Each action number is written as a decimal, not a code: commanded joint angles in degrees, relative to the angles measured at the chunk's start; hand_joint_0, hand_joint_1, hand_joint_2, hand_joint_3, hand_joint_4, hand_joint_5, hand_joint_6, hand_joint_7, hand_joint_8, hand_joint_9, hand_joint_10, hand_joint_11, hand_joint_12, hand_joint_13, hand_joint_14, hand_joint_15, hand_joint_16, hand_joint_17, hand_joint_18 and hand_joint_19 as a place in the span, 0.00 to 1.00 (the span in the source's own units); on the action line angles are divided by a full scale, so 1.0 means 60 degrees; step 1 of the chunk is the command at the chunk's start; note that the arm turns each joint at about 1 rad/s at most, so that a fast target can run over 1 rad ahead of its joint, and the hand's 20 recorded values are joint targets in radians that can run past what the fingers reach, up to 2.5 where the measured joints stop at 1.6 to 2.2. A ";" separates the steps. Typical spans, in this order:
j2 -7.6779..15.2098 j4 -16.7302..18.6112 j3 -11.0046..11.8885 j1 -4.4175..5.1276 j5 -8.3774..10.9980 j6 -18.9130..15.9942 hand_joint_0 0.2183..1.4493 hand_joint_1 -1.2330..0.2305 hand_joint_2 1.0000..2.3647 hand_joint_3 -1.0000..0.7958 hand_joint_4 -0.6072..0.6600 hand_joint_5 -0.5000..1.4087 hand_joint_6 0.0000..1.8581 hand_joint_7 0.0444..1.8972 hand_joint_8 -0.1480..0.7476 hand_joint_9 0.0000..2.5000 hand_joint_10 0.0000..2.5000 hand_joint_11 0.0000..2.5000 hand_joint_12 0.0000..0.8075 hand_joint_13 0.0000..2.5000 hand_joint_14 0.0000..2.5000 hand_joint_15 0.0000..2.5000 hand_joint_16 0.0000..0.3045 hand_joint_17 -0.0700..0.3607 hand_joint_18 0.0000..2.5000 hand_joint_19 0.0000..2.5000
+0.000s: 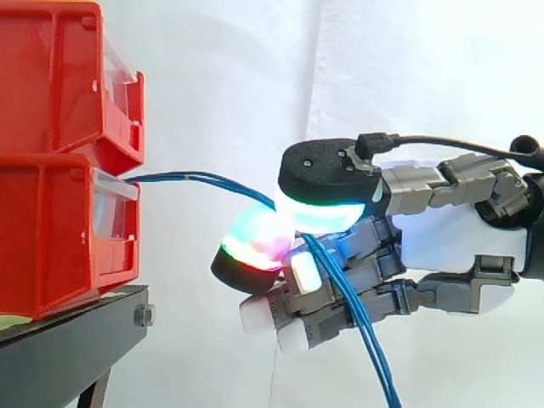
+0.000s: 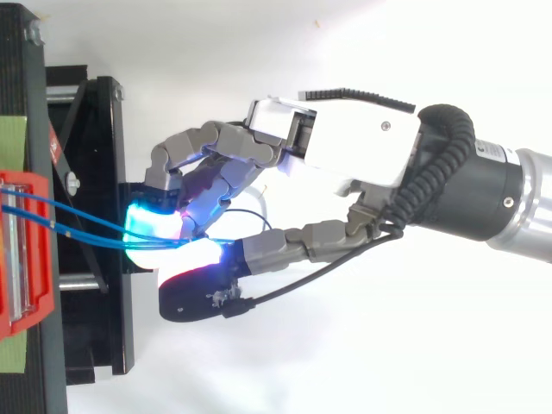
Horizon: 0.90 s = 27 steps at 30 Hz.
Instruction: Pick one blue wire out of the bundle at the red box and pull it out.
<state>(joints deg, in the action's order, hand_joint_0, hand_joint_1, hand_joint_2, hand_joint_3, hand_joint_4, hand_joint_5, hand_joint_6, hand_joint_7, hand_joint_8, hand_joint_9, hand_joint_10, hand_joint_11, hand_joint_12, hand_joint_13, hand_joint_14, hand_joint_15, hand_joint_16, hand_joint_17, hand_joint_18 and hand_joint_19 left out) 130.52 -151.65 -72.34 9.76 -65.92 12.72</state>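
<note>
Item: blue wires (image 1: pixel 191 176), thin insulated strands leaving the front of the lower red box (image 1: pixel 51 229), running about level across open air to the hand (image 1: pixel 442 234), then dropping loose below it toward the bottom edge of the side view. Quantity: two strands count clearly between box and hand, both from the side and from above; below the hand the lines lie too close together to count surely, perhaps three. Handling, as judged: light, limp, smooth-jacketed and likely slippery. The strands will bend rather than push, will follow a pull along their length, and may drag a neighbour along where they lie together. Best hold, as judged: on the free span near the box, where the top view shows the two strands slightly apart, so that one can be taken alone. Hand: one; its glowing pads (image 1: pixel 255 246) are pressed toward each other from above and below with the wires passing between them, the other fingers curled beneath. Whether one strand or several sit in the pinch cannot be told. Red boxes: two, stacked, the upper box (image 1: pixel 51 76) resting on the lower. Stand: one black stand (image 1: pixel 76 327) carrying both boxes. Backdrop: one white curtain (image 1: pixel 221 85).
</note>
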 commanded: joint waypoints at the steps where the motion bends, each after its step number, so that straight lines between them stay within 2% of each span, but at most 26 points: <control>1: 0.0000 0.0006 0.0001 0.0000 0.0000 0.0003 0.33 0.25 0.02 0.45 0.75 0.20 0.40 0.48 0.47 0.39 0.01 0.28 0.47 0.26 0.01 0.17 0.20 0.48 0.18 0.21; 3: 0.0000 0.0006 0.0001 0.0000 0.0000 -0.0011 0.31 0.31 0.01 0.49 0.79 0.21 0.36 0.53 0.49 0.39 0.01 0.25 0.50 0.27 0.01 0.17 0.22 0.51 0.19 0.21; 5: 0.0000 0.0006 0.0001 0.0000 0.0000 -0.0026 0.31 0.38 0.01 0.48 0.81 0.23 0.28 0.66 0.49 0.40 0.01 0.21 0.52 0.28 0.01 0.17 0.23 0.53 0.19 0.21; 10: 0.0000 0.0006 0.0001 0.0000 0.0000 -0.0026 0.30 0.46 0.01 0.45 0.80 0.24 0.27 0.66 0.50 0.41 0.01 0.20 0.52 0.28 0.01 0.17 0.23 0.53 0.19 0.22; 13: 0.0000 0.0006 0.0001 0.0000 0.0000 -0.0026 0.29 0.46 0.01 0.46 0.77 0.24 0.27 0.68 0.50 0.42 0.01 0.21 0.53 0.28 0.01 0.17 0.23 0.53 0.19 0.22; 14: 0.0000 0.0006 0.0001 0.0000 0.0000 -0.0026 0.29 0.41 0.01 0.46 0.74 0.24 0.28 0.67 0.52 0.43 0.01 0.23 0.54 0.29 0.01 0.17 0.24 0.54 0.19 0.21; 20: 0.0000 0.0006 0.0001 0.0000 0.0000 -0.0026 0.29 0.34 0.01 0.48 0.71 0.21 0.39 0.50 0.52 0.42 0.01 0.25 0.53 0.29 0.01 0.17 0.23 0.53 0.19 0.21; 27: 0.0000 0.0006 0.0001 0.0000 0.0000 -0.0026 0.32 0.29 0.01 0.50 0.68 0.19 0.44 0.45 0.50 0.40 0.01 0.28 0.51 0.28 0.01 0.17 0.22 0.51 0.18 0.21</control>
<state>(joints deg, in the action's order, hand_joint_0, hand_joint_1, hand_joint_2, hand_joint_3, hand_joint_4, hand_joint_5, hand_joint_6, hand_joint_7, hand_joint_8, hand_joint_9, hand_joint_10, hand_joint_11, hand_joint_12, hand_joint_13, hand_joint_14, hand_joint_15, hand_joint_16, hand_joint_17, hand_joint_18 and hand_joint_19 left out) 130.52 -151.61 -72.34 9.75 -65.92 12.57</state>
